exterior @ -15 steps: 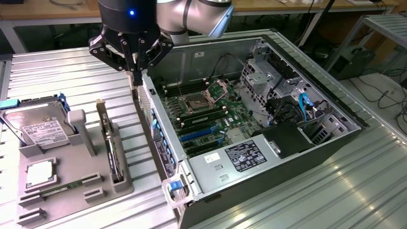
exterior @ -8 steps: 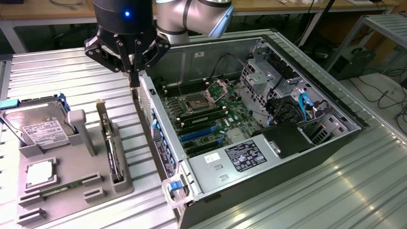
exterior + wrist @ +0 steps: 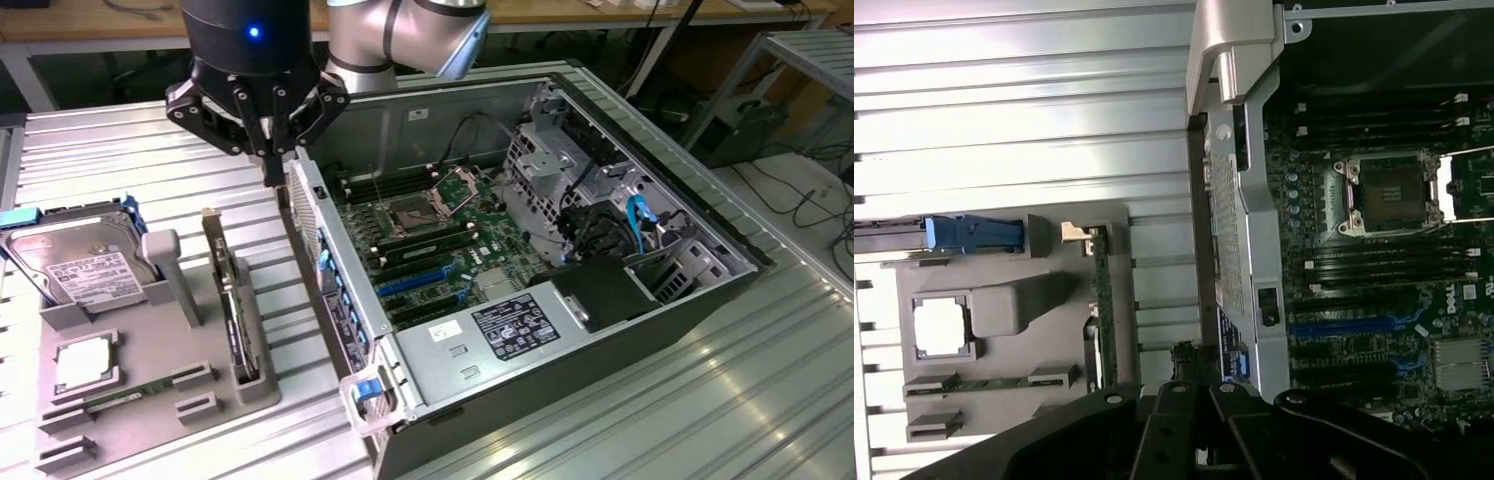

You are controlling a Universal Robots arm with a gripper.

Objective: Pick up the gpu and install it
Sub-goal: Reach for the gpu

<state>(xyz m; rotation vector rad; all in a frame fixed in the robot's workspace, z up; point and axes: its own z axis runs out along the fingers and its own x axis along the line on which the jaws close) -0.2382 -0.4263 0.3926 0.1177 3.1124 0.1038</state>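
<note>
The claw (image 3: 275, 165) hangs above the slatted metal table (image 3: 120, 150), close by the rear wall of the open computer case (image 3: 561, 390). It appears clenched on nothing (the tips seem to meet in a narrow point, though the angle is poor). The graphics card (image 3: 230, 300) stands on edge in a slot of the grey holder tray (image 3: 134, 425). It is near the hard drive (image 3: 74, 268), below the claw and apart from it.

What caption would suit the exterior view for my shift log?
Gripper hangs by the open computer case while the gpu stands on edge in the gray holder.
</note>
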